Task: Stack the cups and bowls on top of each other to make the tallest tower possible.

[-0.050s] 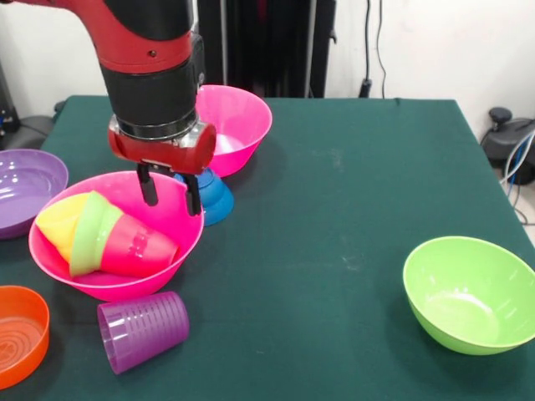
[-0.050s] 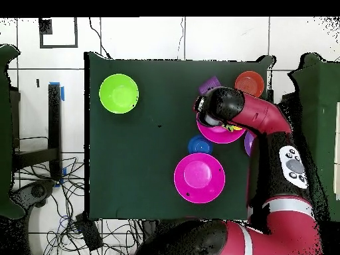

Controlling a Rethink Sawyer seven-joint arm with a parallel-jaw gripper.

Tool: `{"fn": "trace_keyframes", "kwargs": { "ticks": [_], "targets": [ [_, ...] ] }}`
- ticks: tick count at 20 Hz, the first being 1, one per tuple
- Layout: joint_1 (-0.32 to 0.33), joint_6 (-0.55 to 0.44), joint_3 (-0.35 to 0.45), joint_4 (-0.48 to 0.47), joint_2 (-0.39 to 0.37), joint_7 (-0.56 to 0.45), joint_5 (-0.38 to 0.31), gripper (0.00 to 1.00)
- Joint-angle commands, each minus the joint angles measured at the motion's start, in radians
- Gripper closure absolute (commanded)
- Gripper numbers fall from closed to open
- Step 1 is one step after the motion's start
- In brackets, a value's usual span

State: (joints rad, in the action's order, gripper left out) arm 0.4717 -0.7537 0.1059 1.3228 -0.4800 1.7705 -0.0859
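Cups and bowls lie scattered on the green counter (image 1: 351, 184), nothing stacked upright. Near pink bowl (image 1: 171, 219) holds a sideways nest: red cup (image 1: 138, 248), small green bowl (image 1: 90, 236) ringed around it, yellow-orange cup (image 1: 60, 227) poking out toward the purple bowl's side. Purple cup (image 1: 142, 330) lies on its side on the counter, just in front of that pink bowl. Gripper (image 1: 170, 194) hangs over the bowl's right rim, jaws parted, gripping nothing. Small blue bowl (image 1: 213, 196) sits upside down just behind the pink bowl, touching or nearly touching it; second pink bowl (image 1: 238, 125) is further back, upright. Wide purple bowl (image 1: 25, 184) at one edge, orange bowl (image 1: 18, 334) at the near corner, lime green bowl (image 1: 468, 292) well apart on the opposite side. Overhead, the arm (image 2: 265, 119) covers most of the near pink bowl.
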Motion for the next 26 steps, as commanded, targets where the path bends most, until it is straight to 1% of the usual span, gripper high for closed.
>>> {"fn": "trace_keyframes", "kwargs": {
  "ticks": [1,5,8,11,13,19,21,22,25,26],
  "targets": [
    [-0.042,0.026,0.062,-0.005,0.064,0.107,0.022,0.00],
    [-0.057,0.018,0.052,-0.004,0.060,0.126,0.036,0.00],
    [-0.062,0.051,0.043,-0.004,0.074,0.124,0.026,0.00],
    [-0.068,0.144,0.021,-0.031,0.146,0.126,-0.011,0.00],
    [-0.073,0.176,0.007,-0.055,0.186,0.129,-0.022,0.00],
    [-0.097,0.209,-0.041,-0.116,0.263,0.121,-0.032,0.00],
    [-0.109,0.178,-0.061,-0.132,0.271,0.107,-0.036,0.00],
    [-0.116,0.150,-0.072,-0.142,0.275,0.085,-0.037,1.00],
    [-0.137,0.059,-0.101,-0.191,0.293,0.063,-0.051,1.00],
    [-0.139,0.064,-0.104,-0.191,0.293,0.064,-0.050,1.00]
  ]
}}
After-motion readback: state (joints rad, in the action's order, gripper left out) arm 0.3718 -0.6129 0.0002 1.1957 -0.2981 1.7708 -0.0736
